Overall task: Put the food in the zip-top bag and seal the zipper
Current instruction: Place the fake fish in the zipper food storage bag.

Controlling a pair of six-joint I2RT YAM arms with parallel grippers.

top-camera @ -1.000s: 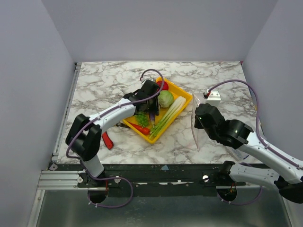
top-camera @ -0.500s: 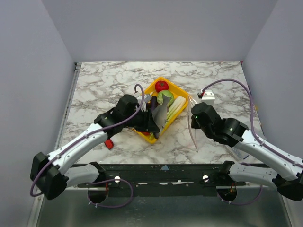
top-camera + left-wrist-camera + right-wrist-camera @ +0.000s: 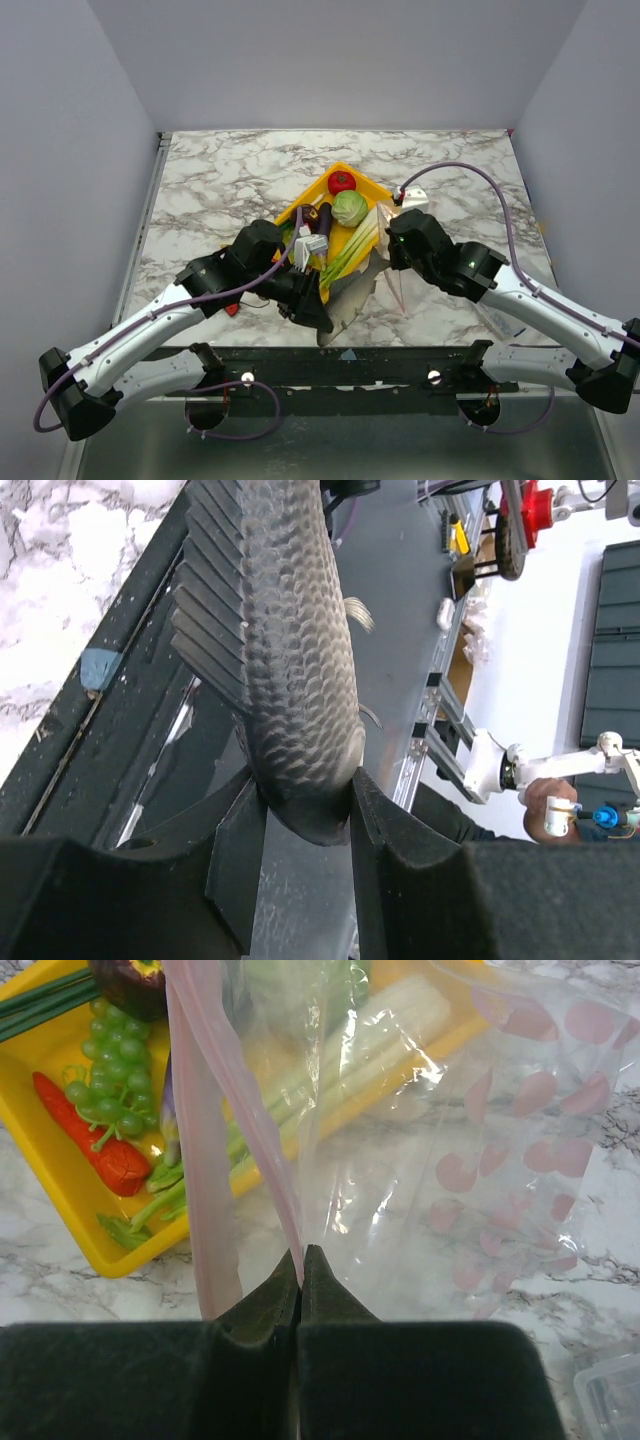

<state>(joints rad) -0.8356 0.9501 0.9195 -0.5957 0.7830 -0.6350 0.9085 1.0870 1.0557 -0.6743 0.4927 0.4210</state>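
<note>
**Left claw** (image 3: pixel 305 810): clamped on one end of a grey, scaly fish (image 3: pixel 290 680). I hold it over the near edge of the table (image 3: pixel 220 180), its free end pointing at the bag's mouth.

**Right claw** (image 3: pixel 301 1260): pinched together on the mouth edge of the zip-top bag (image 3: pixel 480 1160), right at the pinkish zipper (image 3: pixel 215 1190). I keep that edge lifted beside the yellow tray (image 3: pixel 305 195). The rest of the bag trails on the table.

**Bag contents:** I see no food inside. I cannot tell whether the fish's tip has entered the mouth.

**In the tray:** tomato (image 3: pixel 342 181), cabbage (image 3: pixel 350 209), eggplant (image 3: pixel 324 216), leek (image 3: pixel 355 245), grapes (image 3: pixel 110 1080), red chili (image 3: pixel 85 1130), green onions (image 3: pixel 40 1000).

**Progress, my reckoning:** early. The first item is only arriving. The whole tray is left to load, and the zipper is unsealed.
</note>
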